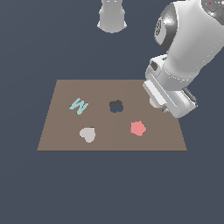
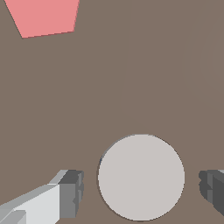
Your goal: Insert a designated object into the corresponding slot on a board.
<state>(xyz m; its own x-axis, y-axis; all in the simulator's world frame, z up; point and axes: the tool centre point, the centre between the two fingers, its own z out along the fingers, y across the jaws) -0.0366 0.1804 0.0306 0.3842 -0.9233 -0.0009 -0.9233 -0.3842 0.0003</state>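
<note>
The light grey round disc (image 2: 141,177) lies flat on the brown board (image 2: 131,78), with a thin dark line along part of its rim. My gripper (image 2: 142,190) is open and straddles it; one finger (image 2: 70,192) and the other finger (image 2: 213,188) each stand a little clear of its edge. In the exterior view the arm's hand (image 1: 168,98) hangs low over the board (image 1: 65,131) near its right edge and hides part of the disc. No open plain round slot shows in either view.
A dark hole with a lobed outline (image 1: 116,106) sits mid-board. A red pentagon (image 1: 138,128) (image 2: 43,17) lies close to the gripper, a grey-white heart (image 1: 88,134) at the front, a pale teal zigzag piece (image 1: 78,105) on the left. A grey arm base (image 1: 112,17) stands behind.
</note>
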